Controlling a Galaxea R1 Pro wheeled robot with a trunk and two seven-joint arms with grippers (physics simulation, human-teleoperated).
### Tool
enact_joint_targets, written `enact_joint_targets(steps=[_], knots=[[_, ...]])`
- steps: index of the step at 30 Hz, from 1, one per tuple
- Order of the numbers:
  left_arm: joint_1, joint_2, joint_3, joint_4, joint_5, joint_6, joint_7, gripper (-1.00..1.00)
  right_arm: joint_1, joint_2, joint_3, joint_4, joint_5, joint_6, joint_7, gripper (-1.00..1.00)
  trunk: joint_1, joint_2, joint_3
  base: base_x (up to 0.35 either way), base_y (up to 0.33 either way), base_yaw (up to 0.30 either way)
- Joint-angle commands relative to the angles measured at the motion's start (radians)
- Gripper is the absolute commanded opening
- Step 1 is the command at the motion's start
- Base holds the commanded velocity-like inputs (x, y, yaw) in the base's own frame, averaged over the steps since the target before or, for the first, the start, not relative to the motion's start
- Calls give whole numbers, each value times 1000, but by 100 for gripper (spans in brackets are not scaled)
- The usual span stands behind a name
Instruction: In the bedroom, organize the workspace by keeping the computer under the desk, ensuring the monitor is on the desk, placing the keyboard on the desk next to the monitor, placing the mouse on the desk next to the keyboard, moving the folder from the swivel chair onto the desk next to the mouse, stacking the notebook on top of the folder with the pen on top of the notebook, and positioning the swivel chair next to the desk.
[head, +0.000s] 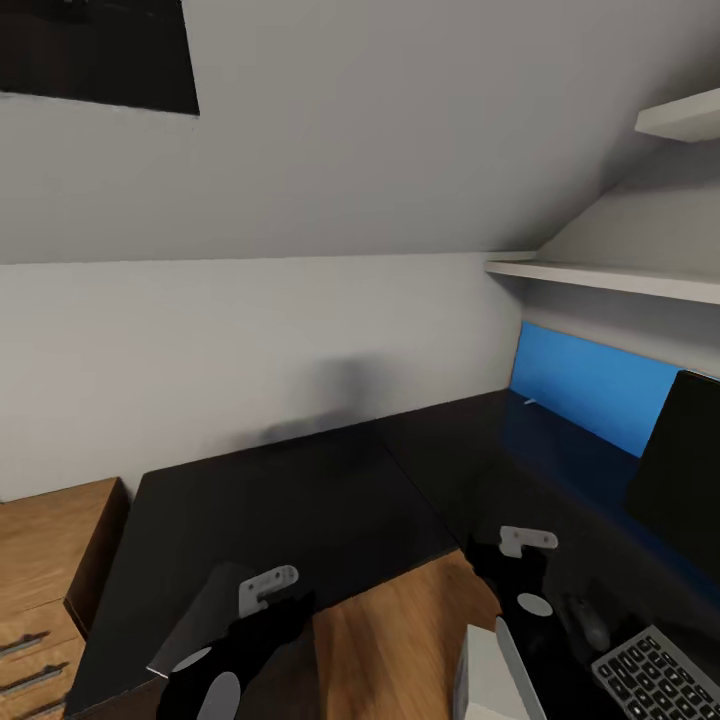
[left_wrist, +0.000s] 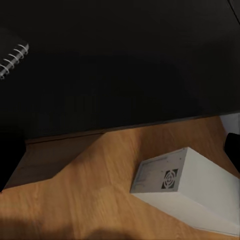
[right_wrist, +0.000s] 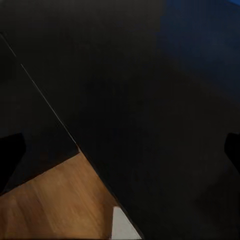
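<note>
The black L-shaped desk (head: 300, 500) fills the middle of the head view. The dark monitor (head: 680, 470) stands on its right wing, with the keyboard (head: 655, 675) and the dark mouse (head: 592, 622) in front of it. The white computer (head: 485, 680) lies on the wood floor by the desk's inner corner; it is also in the left wrist view as the computer (left_wrist: 185, 187). A spiral-bound notebook (left_wrist: 12, 60) lies on the desk top. My left gripper (left_wrist: 120, 155) is open above the desk's edge. My right gripper (right_wrist: 120, 152) is open over the desk, holding nothing.
A wooden drawer unit (head: 45, 590) stands left of the desk. A blue panel (head: 590, 385) and white shelves (head: 610, 278) line the right wall. A grey flat thing (head: 205, 615) lies at the desk's near edge beside my left arm (head: 250, 640). Wood floor (head: 400, 640) lies between the desk wings.
</note>
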Motion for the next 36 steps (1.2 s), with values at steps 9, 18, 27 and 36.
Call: enact_joint_targets(steps=[9, 18, 27, 36], knots=[[69, 22, -2, 5, 5, -8, 7, 100, 78, 7, 6, -71, -5, -7, -12, 100, 0, -1, -1, 0, 0, 277], [233, 169, -59, 193, 5, -355, -13, 100, 298, 7, 54, -33, -3, -279, -15, 100, 0, -1, -1, 0, 0, 278], [240, 297, -345, 338, 15, -664, -6, 100, 350, 7, 82, 213, 13, -585, -15, 100, 0, -1, -1, 0, 0, 189], [240, 299, -346, 455, 17, -687, -1, 100, 352, 8, 173, 391, 36, -733, -11, 100, 0, -1, -1, 0, 0, 9]])
